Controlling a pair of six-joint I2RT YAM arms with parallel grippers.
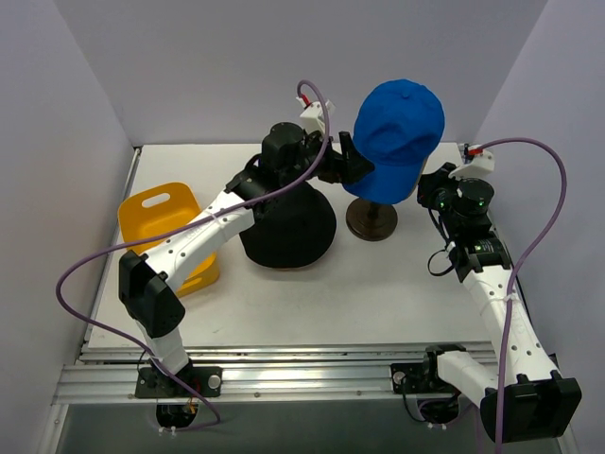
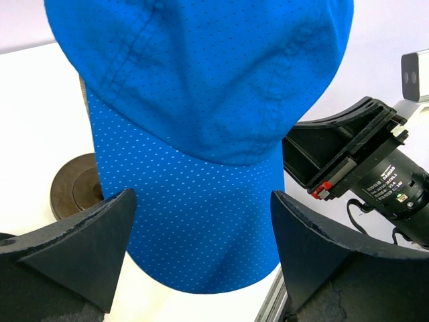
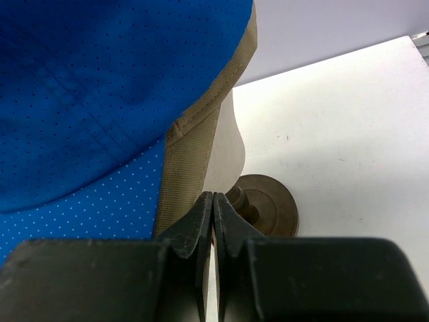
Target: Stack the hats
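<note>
A bright blue cap [image 1: 399,128] sits on the cream head [image 3: 228,154] of a stand. Its brim [image 2: 201,221] hangs down on the left side. A tan fabric edge [image 3: 191,151] peeks out under the blue cap's rim. A black bucket hat [image 1: 288,229] lies flat on the table, left of the stand. My left gripper [image 1: 354,165] is open. Its fingers [image 2: 87,248] stand either side of the blue brim [image 2: 201,248] without touching it. My right gripper [image 1: 437,189] is shut with nothing in it, close to the cap's right side [image 3: 213,208].
The stand's round brown base [image 1: 371,219] rests on the white table. A yellow tray [image 1: 163,216] lies at the left, by the left arm. Grey walls close in the back and both sides. A metal rail [image 1: 302,364] runs along the near edge.
</note>
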